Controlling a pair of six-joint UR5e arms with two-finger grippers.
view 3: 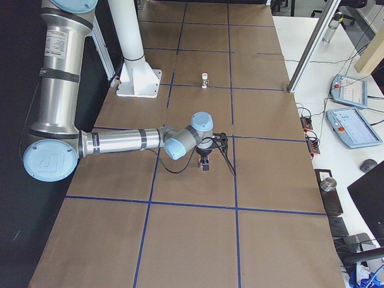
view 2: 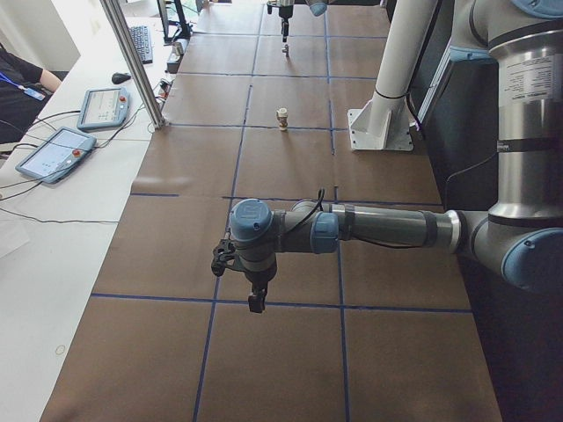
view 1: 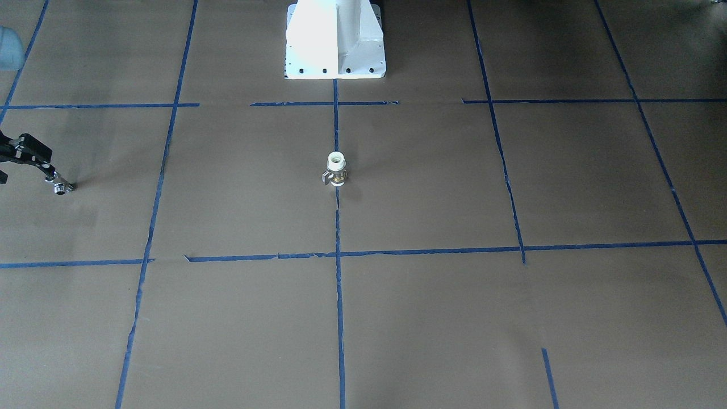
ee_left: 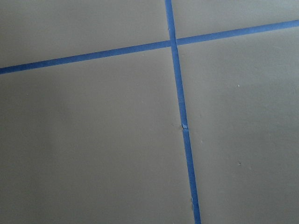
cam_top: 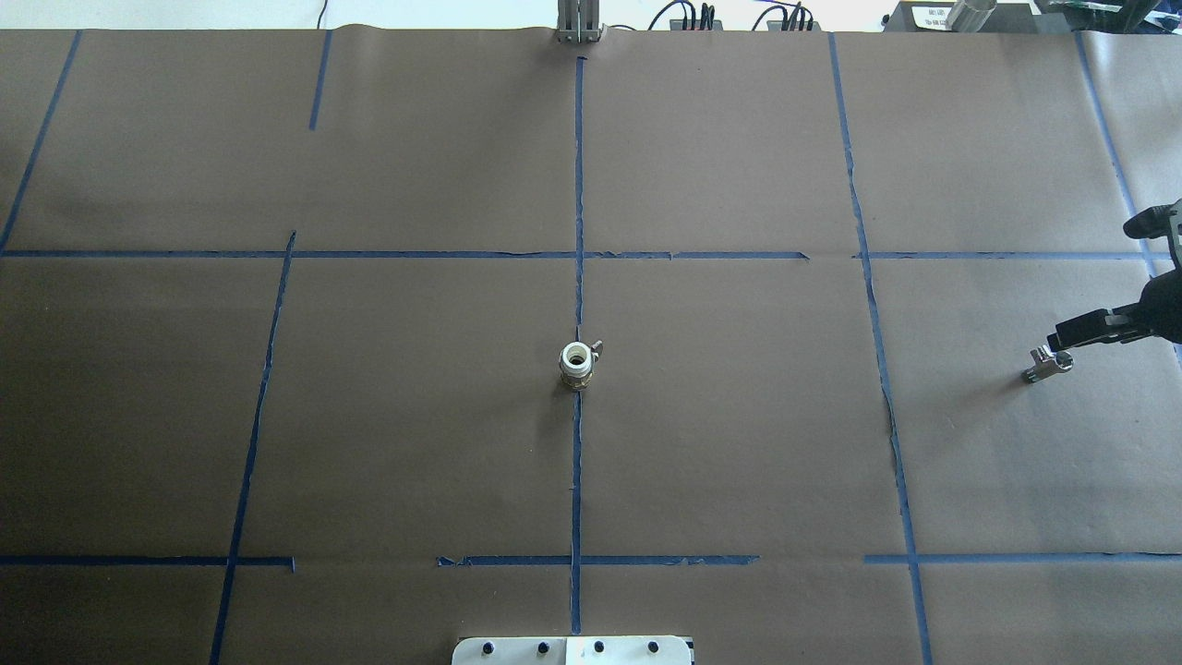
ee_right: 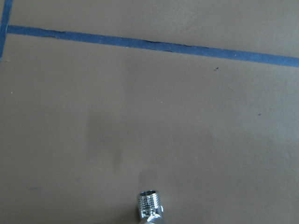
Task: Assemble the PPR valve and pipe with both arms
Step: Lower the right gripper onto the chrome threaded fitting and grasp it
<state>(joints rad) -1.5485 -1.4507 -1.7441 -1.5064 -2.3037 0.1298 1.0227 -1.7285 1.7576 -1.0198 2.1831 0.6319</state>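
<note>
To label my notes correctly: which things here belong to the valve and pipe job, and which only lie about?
Job: valve, pipe fitting, right hand, left hand.
Lying about: two tablets, keyboard, mouse.

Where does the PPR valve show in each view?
Front-facing: PPR valve at centre, on the tape line.
Overhead: valve at centre.
Exterior left: valve upper middle.
Exterior right: valve upper middle.
Wrist views: not in either.
Shared landmark: white pedestal, in all four exterior views.

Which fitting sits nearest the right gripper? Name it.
The pipe: the all-chrome fitting, directly at the tips of the right gripper. The brass-and-white PPR valve stands upright far off, alone.
</note>
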